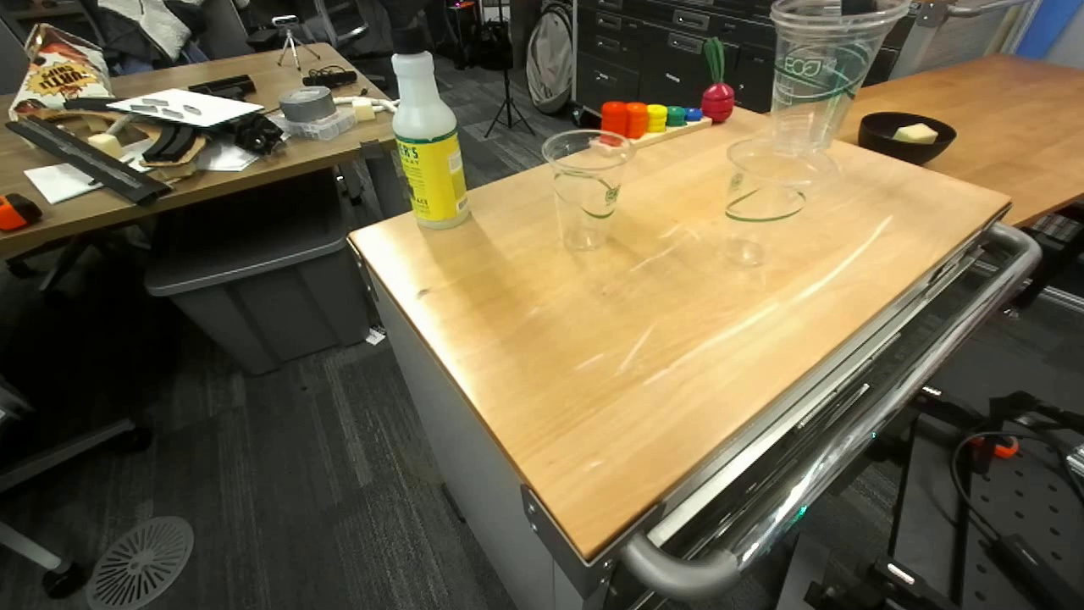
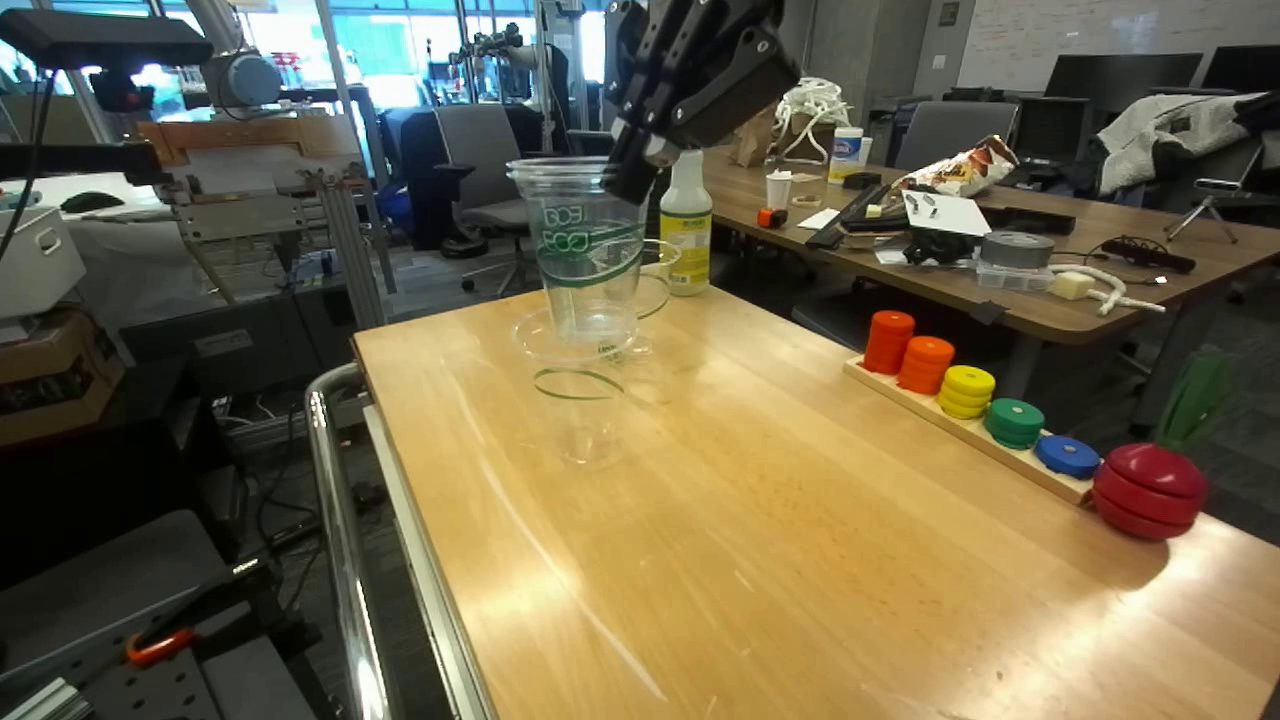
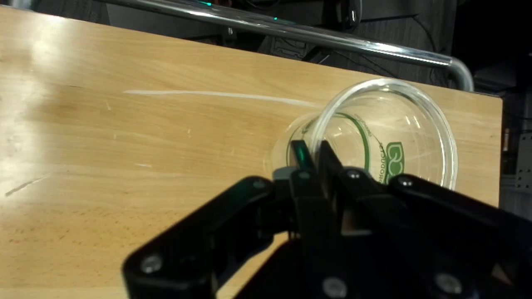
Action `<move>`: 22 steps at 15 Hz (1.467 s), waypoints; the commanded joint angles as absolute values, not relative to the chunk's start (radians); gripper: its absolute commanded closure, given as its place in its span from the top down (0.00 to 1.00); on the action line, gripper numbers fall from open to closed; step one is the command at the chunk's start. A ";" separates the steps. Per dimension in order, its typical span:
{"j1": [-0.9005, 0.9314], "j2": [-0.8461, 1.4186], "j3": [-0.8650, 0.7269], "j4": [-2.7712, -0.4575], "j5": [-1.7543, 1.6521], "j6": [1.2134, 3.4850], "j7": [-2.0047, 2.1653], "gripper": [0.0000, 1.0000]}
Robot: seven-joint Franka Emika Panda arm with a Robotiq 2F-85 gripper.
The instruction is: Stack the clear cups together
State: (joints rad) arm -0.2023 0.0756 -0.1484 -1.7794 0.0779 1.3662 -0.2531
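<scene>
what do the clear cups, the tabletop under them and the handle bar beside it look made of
The clear cups: likely glossy plastic, see-through with sharp glints. The tabletop: wood or veneer, probably varnished, since grain shows and light glares off it. The handle bar: seemingly polished metal, silvery with mirror-like reflections.

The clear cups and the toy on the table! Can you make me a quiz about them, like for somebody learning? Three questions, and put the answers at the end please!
1. Pick one. The gripper is holding:
a) a yellow-labelled bottle
b) nested clear cups
c) a red radish toy

2. True or false: every clear cup in the pictures is held by the gripper.

3. Fill in the colour: on the ring toy, the ____ rings sit between the yellow rings and the blue piece.

Key:
1. b
2. False: a separate cup stands on the wooden top.
3. green
</scene>
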 commanded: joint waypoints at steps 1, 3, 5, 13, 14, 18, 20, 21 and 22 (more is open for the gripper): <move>-0.199 0.046 -0.155 -1.828 0.095 1.376 -0.295 0.02; -0.200 0.044 -0.155 -1.838 0.110 1.379 -0.317 0.02; -0.199 0.045 -0.153 -1.843 0.120 1.385 -0.341 0.02; -0.189 0.072 -0.146 -1.842 0.125 1.409 -0.408 0.02; -0.188 0.077 -0.145 -1.847 0.126 1.426 -0.412 0.02; -0.183 0.084 -0.141 -1.876 0.099 1.518 -0.426 0.02; -0.180 0.084 -0.139 -1.895 0.072 1.557 -0.428 0.15; -0.179 0.081 -0.138 -1.906 0.060 1.571 -0.431 0.34; -0.179 0.078 -0.137 -1.915 0.050 1.575 -0.436 0.40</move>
